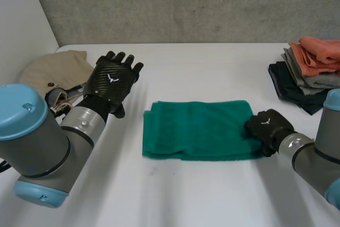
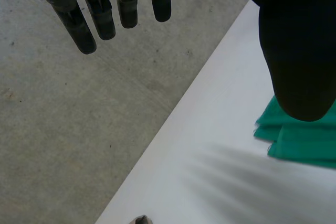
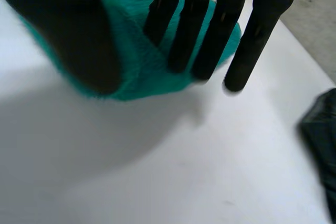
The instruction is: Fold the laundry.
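A green towel, folded into a flat rectangle, lies in the middle of the white table. My right hand sits at its right edge. There the towel rises in a small ridge, pinched between the thumb and the straight fingers. My left hand is raised above the table to the left of the towel, fingers spread and straight, holding nothing. A corner of the towel shows beyond that hand's thumb.
A stack of folded clothes, orange, grey and dark, stands at the back right; its dark bottom piece lies close beside my right hand. A beige garment lies at the back left, behind my left arm.
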Available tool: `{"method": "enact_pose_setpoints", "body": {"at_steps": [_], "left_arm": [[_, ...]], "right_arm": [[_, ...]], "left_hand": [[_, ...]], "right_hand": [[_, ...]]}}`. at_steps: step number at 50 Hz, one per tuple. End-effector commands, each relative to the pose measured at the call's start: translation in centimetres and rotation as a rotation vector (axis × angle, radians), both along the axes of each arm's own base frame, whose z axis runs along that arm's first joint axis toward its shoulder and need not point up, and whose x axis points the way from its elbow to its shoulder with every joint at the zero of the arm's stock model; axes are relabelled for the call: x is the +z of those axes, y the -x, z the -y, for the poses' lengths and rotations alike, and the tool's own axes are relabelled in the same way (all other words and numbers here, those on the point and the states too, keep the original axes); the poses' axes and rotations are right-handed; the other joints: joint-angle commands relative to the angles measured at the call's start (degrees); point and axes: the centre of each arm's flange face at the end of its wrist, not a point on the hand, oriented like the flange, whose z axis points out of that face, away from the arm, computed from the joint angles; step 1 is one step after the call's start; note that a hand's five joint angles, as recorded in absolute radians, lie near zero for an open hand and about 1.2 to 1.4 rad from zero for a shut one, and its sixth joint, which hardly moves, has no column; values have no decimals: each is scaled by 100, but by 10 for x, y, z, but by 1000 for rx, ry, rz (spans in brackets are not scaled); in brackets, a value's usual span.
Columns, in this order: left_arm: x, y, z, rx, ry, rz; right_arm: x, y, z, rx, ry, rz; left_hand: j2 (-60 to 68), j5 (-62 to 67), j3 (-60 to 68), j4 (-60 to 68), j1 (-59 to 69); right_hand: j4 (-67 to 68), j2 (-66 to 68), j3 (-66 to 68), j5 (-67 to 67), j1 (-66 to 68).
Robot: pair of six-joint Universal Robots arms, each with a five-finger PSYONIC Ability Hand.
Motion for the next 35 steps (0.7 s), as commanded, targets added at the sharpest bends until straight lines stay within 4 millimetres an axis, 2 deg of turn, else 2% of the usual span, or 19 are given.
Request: {"method": "enact_pose_setpoints", "body": {"at_steps": [1, 2, 4, 5, 6, 9, 10, 14, 17, 18, 19, 20, 22, 25, 26, 29, 30, 33, 35], "left_arm": [[2, -1, -3, 0, 1, 0], [2, -1, -3, -1, 1, -1], [5, -2, -3, 5, 8, -4], [6, -2, -4, 6, 12, -6], [8, -2, -4, 6, 16, -9], [11, -3, -6, 5, 21, -11], [11, -3, -6, 5, 22, -13], [12, -3, -6, 6, 19, -17], [14, -2, -5, 6, 15, -43], [16, -1, -3, 6, 11, -63], [17, -1, -2, 7, 9, -78], [21, 1, 1, 5, -1, -121], [24, 2, 3, 4, -6, -149], [28, 11, 6, -18, -32, -222], [29, 18, 6, -37, -45, -247], [33, 35, 2, -86, -60, -291], [34, 48, -3, -121, -70, -311], [30, 63, -9, -160, -114, -322], [22, 78, -17, -195, -172, -322]], "right_arm": [[24, -14, 25, -15, 232, -17], [36, -30, 20, 32, 290, 2], [44, -49, 11, 98, 332, 24], [47, -59, 4, 134, 346, 35], [49, -79, -11, 207, 362, 53], [50, -108, -37, 337, 379, 92], [42, -124, -54, 424, 368, 109], [11, -150, -90, 620, 309, 111], [-1, -158, -98, 668, 270, 122], [-1, -158, -97, 666, 263, 125], [-1, -158, -98, 662, 253, 131], [0, -158, -98, 651, 230, 157], [0, -157, -97, 628, 190, 198], [7, -142, -74, 507, 115, 300], [24, -126, -54, 404, 92, 392], [47, -100, -32, 260, 56, 530], [51, -94, -28, 225, 43, 562], [63, -76, -16, 121, -4, 668], [63, -70, -13, 78, -45, 692]], "left_hand": [[-178, -287, -202, -146, -93], [-178, -287, -202, -146, -93], [-178, -287, -202, -146, -93], [-178, -287, -202, -146, -93], [-178, -287, -202, -146, -93], [-178, -287, -202, -146, -93], [-178, -287, -202, -146, -93], [-178, -287, -202, -146, -93], [-157, -266, -181, -125, -71], [-140, -249, -164, -108, -55], [-123, -233, -147, -91, -38], [-23, -132, -47, 9, 62], [-5, -115, -29, 27, 80], [28, -81, 4, 61, 114], [28, -81, 4, 61, 114], [28, -81, 4, 61, 114], [45, -64, 21, 77, 130], [45, -64, 21, 77, 131], [45, -64, 21, 77, 131]], "right_hand": [[2139, 2050, 2143, 2179, 2547], [2139, 2050, 2143, 2179, 2547], [2139, 2050, 2143, 2179, 2547], [2139, 2050, 2143, 2179, 2547], [2139, 2050, 2143, 2179, 2547], [2139, 2050, 2143, 2179, 2547], [2139, 2050, 2143, 2179, 2547], [2139, 2050, 2143, 2179, 2547], [2139, 2050, 2143, 2179, 2547], [2139, 2050, 2143, 2179, 2547], [979, 890, 983, 1019, 1387], [-2430, -2518, -2425, -2389, -2022], [-4861, -4950, -4857, -4821, -4453], [-4861, -4950, -4857, -4821, -4453], [-4861, -4950, -4857, -4821, -4453], [-4861, -4950, -4857, -4821, -4453], [-4861, -4950, -4857, -4821, -4453], [-4861, -4950, -4857, -4821, -4453], [-4861, -4950, -4857, -4821, -4453]]}}
